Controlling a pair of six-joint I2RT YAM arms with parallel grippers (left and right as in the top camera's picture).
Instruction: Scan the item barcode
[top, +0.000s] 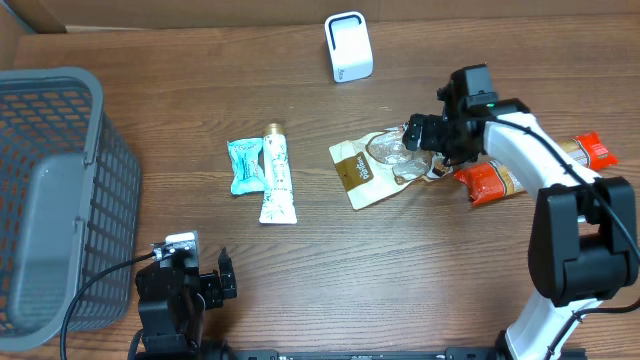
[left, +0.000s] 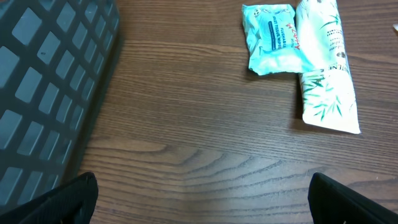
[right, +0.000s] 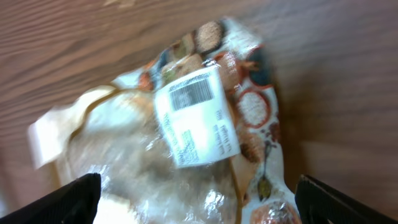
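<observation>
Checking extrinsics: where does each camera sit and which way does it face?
Overhead: above brown wooden table, looking down; both arms, left gripper, right gripper show.
Left wrist: well above the table, facing teal wipes packet and white printed tube; left fingertips in bottom corners.
Right wrist: close over white barcode label on crinkly brown snack bag; right fingertips in bottom corners.
Shared: overhead and left wrist show packet, tube.
</observation>
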